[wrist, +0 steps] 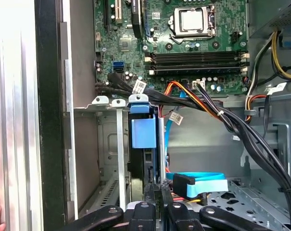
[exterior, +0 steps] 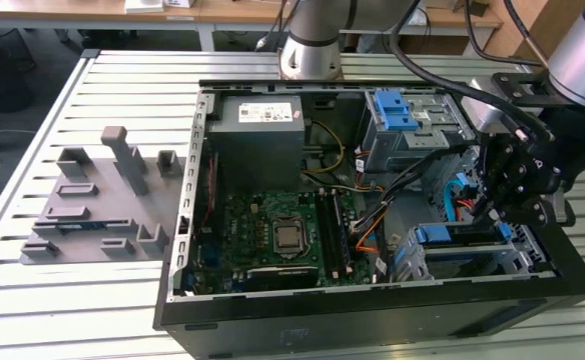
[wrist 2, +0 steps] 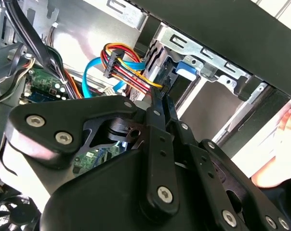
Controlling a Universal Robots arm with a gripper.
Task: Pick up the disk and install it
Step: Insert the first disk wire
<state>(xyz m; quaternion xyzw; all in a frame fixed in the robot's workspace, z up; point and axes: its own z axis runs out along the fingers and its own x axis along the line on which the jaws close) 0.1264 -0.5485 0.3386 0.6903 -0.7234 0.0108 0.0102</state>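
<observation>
Cable bundle (wrist: 232, 125) crosses above drive cage (wrist: 107, 144) (bay beside disk (wrist: 144, 139) open).

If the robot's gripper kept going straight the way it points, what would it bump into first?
Probably the disk, standing edge-on in its metal drive cage. In the first wrist view the gripper sits right at the disk's near edge, though whether they touch is unclear.

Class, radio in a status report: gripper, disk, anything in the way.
Gripper down inside the computer case, jaws shut at the disk's end. Disk standing on edge in the drive cage. Cables crowd close beside it.
</observation>
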